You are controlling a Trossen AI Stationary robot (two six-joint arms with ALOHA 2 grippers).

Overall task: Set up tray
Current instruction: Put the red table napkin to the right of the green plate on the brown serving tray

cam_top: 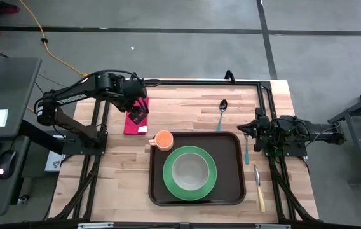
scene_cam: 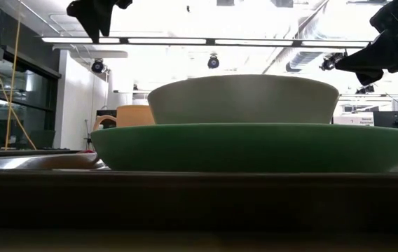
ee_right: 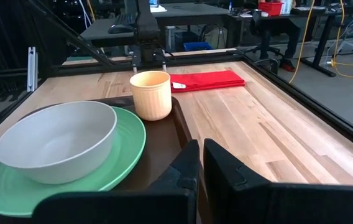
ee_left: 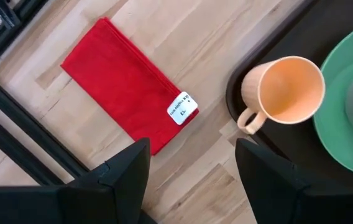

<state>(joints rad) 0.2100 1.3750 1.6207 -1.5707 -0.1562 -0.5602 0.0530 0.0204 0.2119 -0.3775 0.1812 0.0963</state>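
Note:
The dark brown tray (cam_top: pixel 228 143) lies near the table's near edge. On it sits a green plate (cam_top: pixel 170 172) that carries a grey bowl (cam_top: pixel 190 170), and an orange cup (cam_top: pixel 163 140) stands upright in its far left corner. A folded red napkin (ee_left: pixel 123 84) with a white label lies flat on the wood left of the tray. My left gripper (ee_left: pixel 192 168) hovers open above the napkin. My right gripper (ee_right: pixel 200 163) is shut, raised off the table beside the tray's right rim (ee_right: pixel 158 155), and faces the cup (ee_right: pixel 151 93).
A spoon (cam_top: pixel 222 112) lies on the wood beyond the tray. A teal-handled utensil (cam_top: pixel 246 150) and a yellow-handled knife (cam_top: pixel 258 189) lie right of the tray, close to my right arm. A black frame (cam_top: pixel 187 81) borders the table. Bare wood shows between napkin and spoon.

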